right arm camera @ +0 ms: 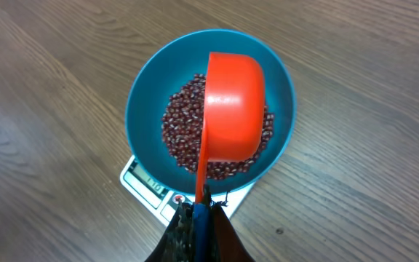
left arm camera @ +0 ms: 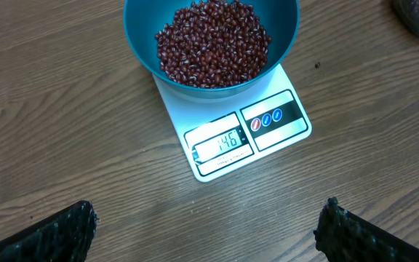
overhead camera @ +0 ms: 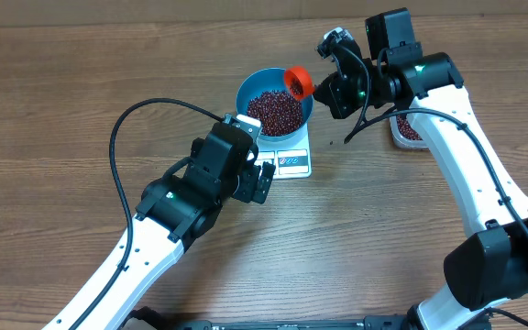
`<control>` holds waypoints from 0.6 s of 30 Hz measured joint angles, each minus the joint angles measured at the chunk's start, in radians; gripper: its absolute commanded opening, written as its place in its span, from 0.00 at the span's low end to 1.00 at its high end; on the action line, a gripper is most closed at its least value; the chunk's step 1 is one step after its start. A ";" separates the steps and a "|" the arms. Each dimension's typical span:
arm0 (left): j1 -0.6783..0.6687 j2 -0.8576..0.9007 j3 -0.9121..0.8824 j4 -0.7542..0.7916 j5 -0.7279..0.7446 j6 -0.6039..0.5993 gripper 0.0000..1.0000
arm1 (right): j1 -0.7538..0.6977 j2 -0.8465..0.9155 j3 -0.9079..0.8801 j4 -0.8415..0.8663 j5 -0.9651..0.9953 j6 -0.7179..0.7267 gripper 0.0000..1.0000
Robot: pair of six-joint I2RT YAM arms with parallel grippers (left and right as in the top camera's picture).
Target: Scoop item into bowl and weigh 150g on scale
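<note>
The blue bowl stands on the white scale and holds a heap of dark red beans. In the left wrist view the beans cover the bottom of the bowl, and the scale shows 146 on its display. My right gripper is shut on the handle of an orange scoop, which hangs tilted over the bowl with its open mouth towards the overhead camera. My left gripper stands open over bare table just in front of the scale, holding nothing.
A clear tub with more beans sits right of the scale, partly under the right arm. A small dark speck lies on the wood beside the scale. A black cable loops left of the left arm.
</note>
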 measured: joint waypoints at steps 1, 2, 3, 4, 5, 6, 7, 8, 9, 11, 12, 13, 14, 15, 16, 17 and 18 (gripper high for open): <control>0.000 0.000 0.000 0.000 0.000 0.000 1.00 | 0.000 0.000 0.000 -0.005 0.000 -0.005 0.04; 0.000 0.000 0.000 0.000 0.000 0.000 1.00 | 0.000 0.000 0.000 -0.009 0.003 -0.011 0.04; 0.000 0.000 0.000 0.000 0.000 0.000 1.00 | 0.000 0.000 0.000 -0.011 0.008 -0.015 0.04; 0.000 0.000 0.000 0.000 0.000 0.000 1.00 | 0.000 0.000 0.000 -0.010 0.011 -0.016 0.04; 0.000 0.000 0.000 0.000 0.000 0.000 1.00 | 0.000 0.000 0.000 -0.007 0.010 -0.016 0.04; 0.000 0.000 0.000 0.000 0.000 0.000 1.00 | 0.000 0.000 0.000 -0.007 0.009 -0.016 0.04; 0.000 0.000 0.000 0.000 0.000 0.000 0.99 | 0.000 0.000 0.000 -0.007 0.011 -0.018 0.04; 0.000 0.000 0.000 0.000 0.000 0.000 1.00 | 0.000 0.000 0.000 -0.008 0.012 -0.019 0.04; 0.000 0.000 0.000 0.000 0.000 0.000 1.00 | 0.000 0.000 0.000 -0.006 0.014 -0.019 0.04; 0.000 0.000 0.000 0.000 0.000 0.000 1.00 | 0.000 0.000 0.000 -0.006 0.012 -0.019 0.04; 0.000 0.000 0.000 0.000 0.000 0.000 1.00 | 0.000 0.000 0.000 -0.006 0.011 -0.019 0.04; 0.000 0.000 0.000 0.000 0.000 0.000 1.00 | 0.000 0.000 0.000 -0.006 0.011 -0.019 0.04; 0.000 0.000 0.000 0.000 0.000 0.000 1.00 | 0.000 0.000 0.000 -0.007 0.012 -0.019 0.03; 0.000 0.000 0.000 0.000 0.000 0.000 1.00 | 0.000 0.000 0.000 -0.005 0.011 -0.019 0.04; 0.000 0.000 0.000 0.000 0.000 0.000 1.00 | 0.000 0.000 0.000 -0.003 0.011 -0.019 0.04; 0.000 0.000 0.000 0.000 0.000 0.000 1.00 | 0.000 0.000 0.000 -0.004 0.011 -0.019 0.03; 0.000 0.000 0.000 0.000 0.000 0.000 1.00 | 0.000 0.000 0.000 -0.004 0.013 -0.020 0.04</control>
